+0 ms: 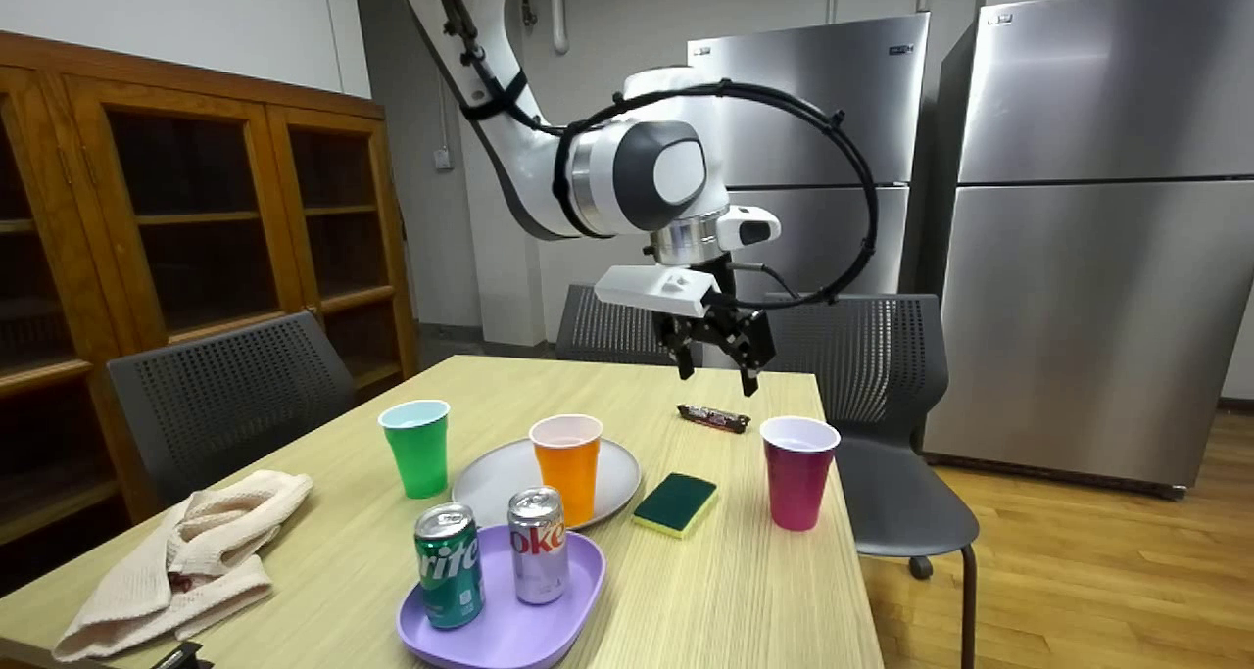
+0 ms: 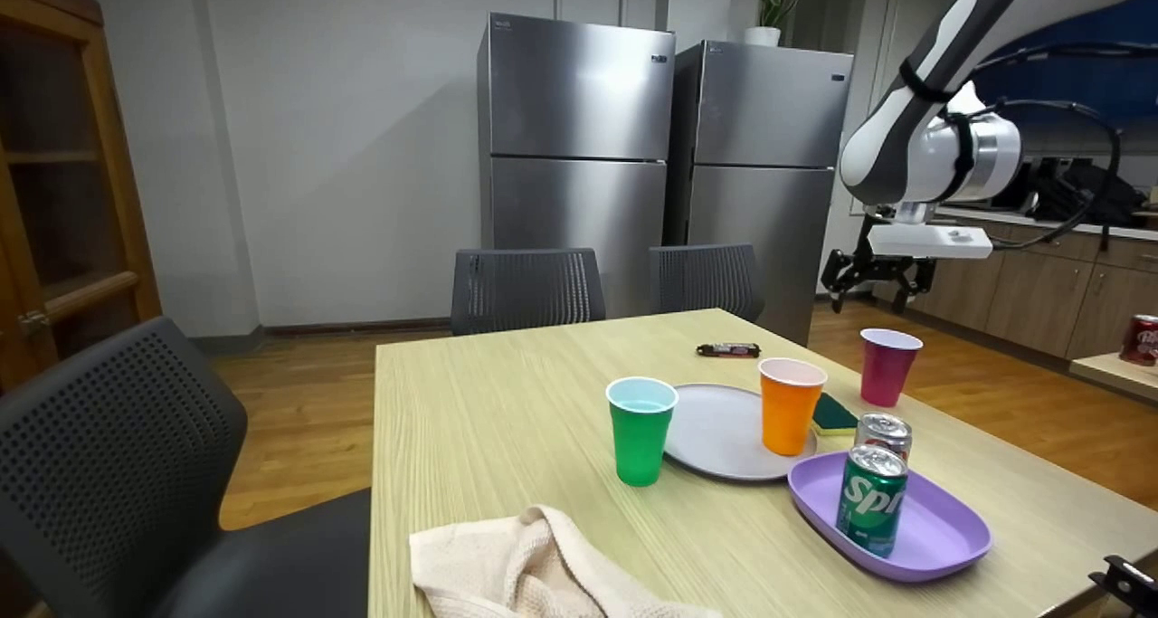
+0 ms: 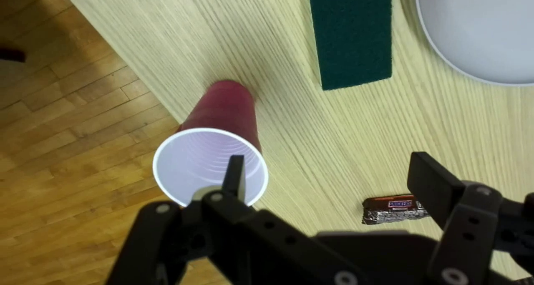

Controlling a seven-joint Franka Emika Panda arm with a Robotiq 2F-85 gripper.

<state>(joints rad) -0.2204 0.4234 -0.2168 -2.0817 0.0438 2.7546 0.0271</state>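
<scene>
At the bottom border of an exterior view, a black object [image 1: 183,655] is cut off and cannot be identified. Toward the near edge of the table [image 1: 754,600], its near rim clipped in an exterior view, a purple tray [image 1: 509,645] is placed. On it a green can [image 1: 450,566] and a silver can [image 2: 885,431] are stood upright; in an exterior view the silver can is largely covered by the green can. Beside the left edge a beige towel [image 1: 196,561] is crumpled; a dark spot in its folds cannot be made out. Farther in, an orange cup [image 1: 571,468], its foot partly masked by the silver can, is carried by a gray plate [image 2: 715,428]. Toward the left edge a green cup [image 1: 418,453] is set just beside the plate; whether they touch cannot be judged. Between plate and right edge a sponge [image 1: 676,502], clipped in the wrist view, is laid flat. Near the right edge a maroon cup [image 1: 798,478] is stood upright. Near the far right corner a candy bar [image 1: 713,418] is laid. Above that region the gripper [image 1: 717,379] is held, fingers spread wide; in the wrist view part of the maroon cup's mouth is covered by one finger, one end of the candy bar by the other. Beyond the far edge only the backrests of two dark chairs [image 2: 527,292] are shown in an exterior view. Farthest back, one of two refrigerators [image 1: 1107,307] is partly hidden by the robot arm [image 1: 647,174].
</scene>
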